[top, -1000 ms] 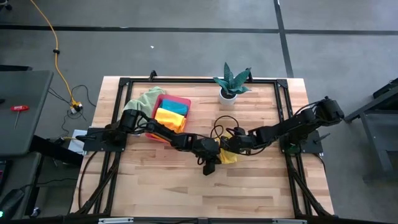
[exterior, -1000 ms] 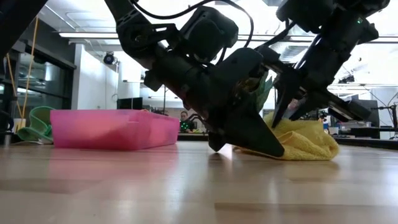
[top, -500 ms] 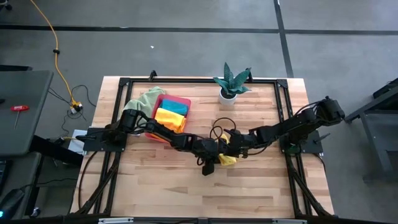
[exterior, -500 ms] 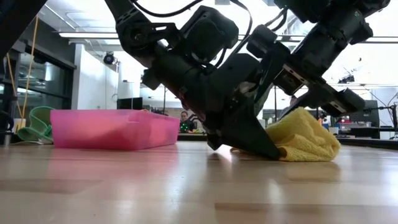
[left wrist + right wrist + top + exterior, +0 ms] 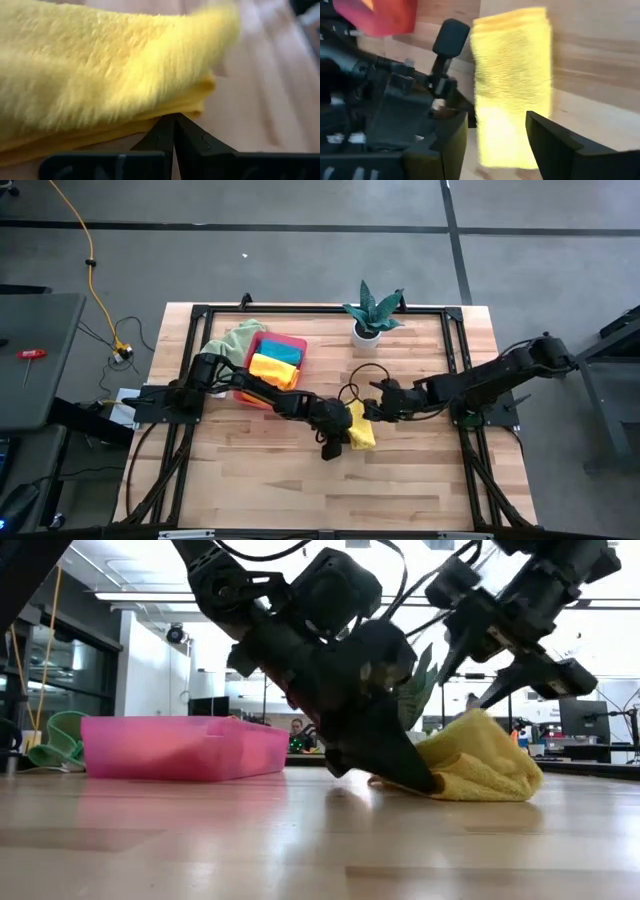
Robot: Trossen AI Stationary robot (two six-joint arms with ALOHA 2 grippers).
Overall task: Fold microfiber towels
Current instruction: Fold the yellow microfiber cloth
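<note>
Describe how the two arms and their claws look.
Both arms are black, built of chunky jointed links. A black cable loops loose above the left claw. The left claw's fingers are slim, matte and taper to a point. The right claw has broad, flat, angular black fingers. No markings are legible.

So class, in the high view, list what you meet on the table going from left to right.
Pale green towel → pink tray → folded yellow towel → potted plant.
</note>
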